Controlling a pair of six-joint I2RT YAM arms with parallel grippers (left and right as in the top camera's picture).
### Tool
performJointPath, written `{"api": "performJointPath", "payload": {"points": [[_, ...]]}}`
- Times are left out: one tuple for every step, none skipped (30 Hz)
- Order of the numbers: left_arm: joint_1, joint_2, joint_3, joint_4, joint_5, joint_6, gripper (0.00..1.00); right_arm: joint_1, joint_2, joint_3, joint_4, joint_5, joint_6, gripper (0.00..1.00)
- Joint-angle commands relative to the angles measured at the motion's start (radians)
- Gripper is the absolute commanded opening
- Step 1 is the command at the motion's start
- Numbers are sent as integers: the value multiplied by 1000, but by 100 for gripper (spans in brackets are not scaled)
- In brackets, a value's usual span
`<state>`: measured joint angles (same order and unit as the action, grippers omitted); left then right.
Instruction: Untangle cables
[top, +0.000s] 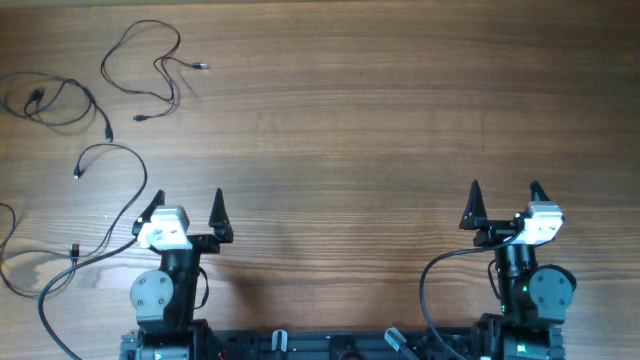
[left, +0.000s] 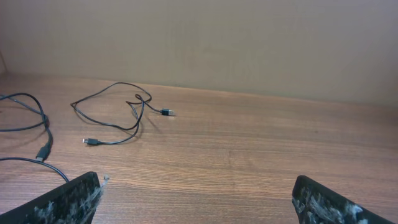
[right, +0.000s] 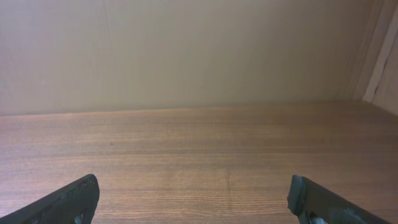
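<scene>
Several thin black cables lie as separate strands at the left of the wooden table. One looped cable (top: 150, 62) lies at the far left top and also shows in the left wrist view (left: 118, 115). Another cable (top: 60, 100) lies at the left edge, and a long cable (top: 115, 200) runs down past my left arm. My left gripper (top: 187, 210) is open and empty, right of the long cable. My right gripper (top: 505, 200) is open and empty at the right, far from all cables.
The table's back edge meets a plain beige wall (right: 199, 56). A thicker black wire (top: 440, 270) loops by the right arm's base. Bare wood (top: 350, 130) lies between the two arms.
</scene>
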<state>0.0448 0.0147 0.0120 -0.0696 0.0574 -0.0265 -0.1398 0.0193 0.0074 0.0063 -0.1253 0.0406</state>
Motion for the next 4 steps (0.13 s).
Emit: {"api": "performJointPath", "payload": {"points": [[-6,-4,-6,-2,8,19,100,4,-16,-2,-1,20,14,100],[-6,-4,-6,-2,8,19,100,4,-16,-2,-1,20,14,100],[-6,-4,-6,-2,8,19,100,4,-16,-2,-1,20,14,100],[-6,-4,-6,-2,8,19,100,4,-16,-2,-1,20,14,100]]}}
